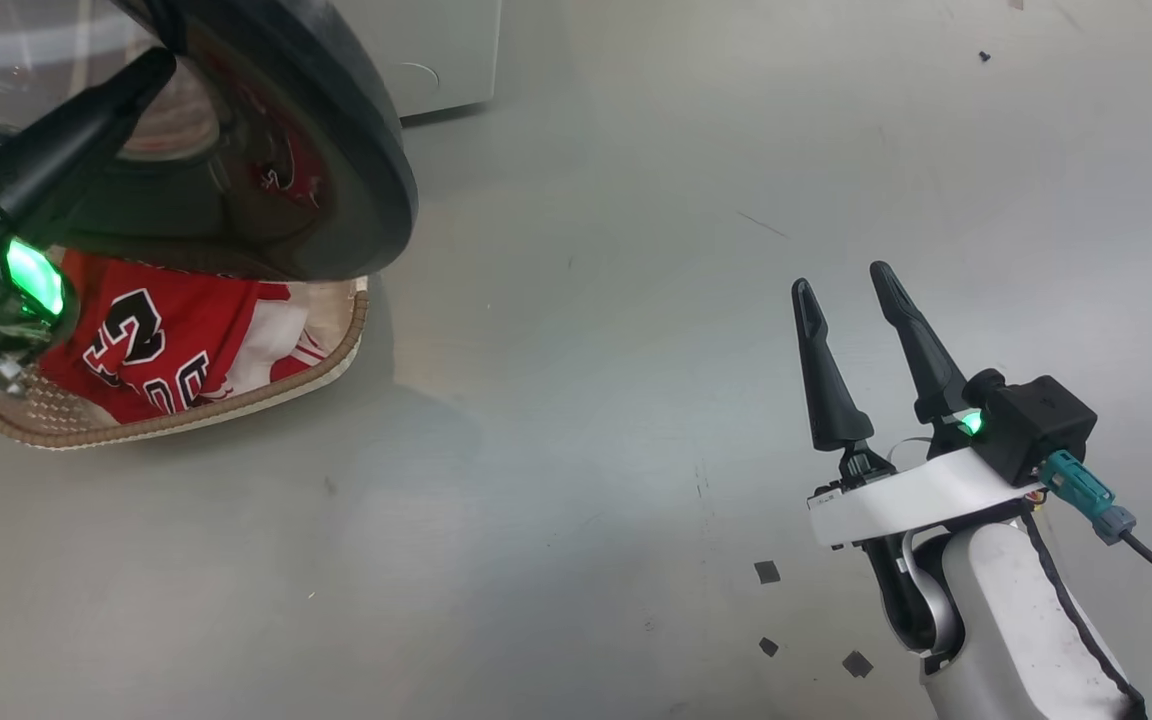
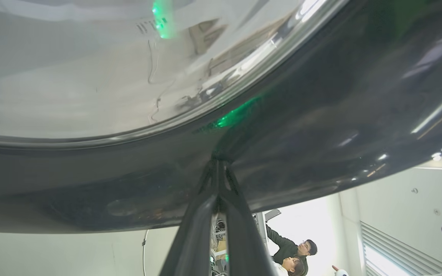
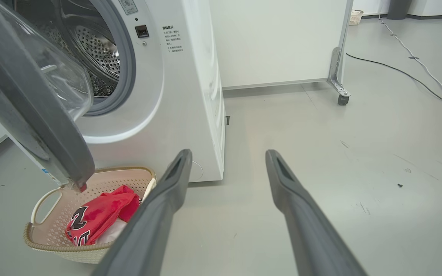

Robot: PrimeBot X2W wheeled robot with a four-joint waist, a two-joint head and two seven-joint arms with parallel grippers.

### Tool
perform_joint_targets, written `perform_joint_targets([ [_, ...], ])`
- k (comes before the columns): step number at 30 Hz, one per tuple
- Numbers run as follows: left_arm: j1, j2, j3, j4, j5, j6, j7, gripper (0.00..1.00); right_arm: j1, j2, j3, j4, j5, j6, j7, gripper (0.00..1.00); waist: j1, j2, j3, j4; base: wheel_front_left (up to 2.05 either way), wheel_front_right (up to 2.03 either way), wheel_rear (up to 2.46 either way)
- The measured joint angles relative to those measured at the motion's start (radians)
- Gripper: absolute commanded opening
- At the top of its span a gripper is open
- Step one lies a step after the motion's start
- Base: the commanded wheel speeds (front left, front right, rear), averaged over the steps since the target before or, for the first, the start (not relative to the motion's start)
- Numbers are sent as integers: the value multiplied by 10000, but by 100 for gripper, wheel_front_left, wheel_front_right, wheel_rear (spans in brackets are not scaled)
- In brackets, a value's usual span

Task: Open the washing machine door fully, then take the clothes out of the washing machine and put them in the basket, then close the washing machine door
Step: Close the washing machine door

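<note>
Closed left tool [image 2: 218, 165] against door [image 2: 320, 115], door overhanging basket [image 3: 52, 245], wheeled partition [image 3: 274, 38]

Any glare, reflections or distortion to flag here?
Head view: a green light blooms behind the left gripper. Left wrist view: the glossy washing machine door mirrors ceiling lights and green glow; background overexposed. Right wrist view: sharp, evenly lit, edges bowed.

We see a grey floor [image 1: 586, 300], a black cable [image 3: 393, 69] lying across it near a white panel [image 3: 274, 42] (on a caster [image 3: 343, 99]). Two people [image 2: 296, 255] appear far off.
</note>
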Motion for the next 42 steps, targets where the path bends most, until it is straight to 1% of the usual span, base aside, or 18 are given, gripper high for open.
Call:
perform_joint_targets([
  [4,-447,-54,-119,349,169,21,-224,0,-91,0,92,-23,86,-15,0,100,0,0,122,-146,0,0,0],
  [6,-673,-117,-150,560,447,25,-399,0,-109,0,142,-35,94,-81,0,100,0,0,174,-209,0,0,0],
  [15,-1648,-290,-144,1597,1149,63,-1124,0,-331,2,414,-35,263,-102,0,100,0,0,291,-500,0,0,0],
  [17,-1828,-297,-140,1845,1223,59,-1275,0,-347,4,470,-29,267,-159,0,100,0,0,293,-574,0,0,0],
  [27,-2570,-341,-196,2813,1685,38,-1718,0,-358,4,585,10,443,-228,0,100,-1,0,254,-872,0,0,0],
  [32,-2701,-395,-290,3369,1783,-194,-1802,0,-358,4,548,105,454,-278,0,100,-1,0,136,-861,0,0,0],
  [34,-2703,-460,-326,3519,1781,-316,-1802,0,-358,4,506,121,453,-351,0,100,0,0,82,-812,0,0,0],
  [38,-2702,-575,-468,3793,1781,-627,-1789,0,-358,4,385,192,382,-351,0,100,-1,0,-22,-641,0,0,0],
  [42,-2685,-629,-472,4119,1779,-807,-1778,0,-356,4,255,288,144,-351,0,100,-1,0,-140,-393,0,0,0],
])
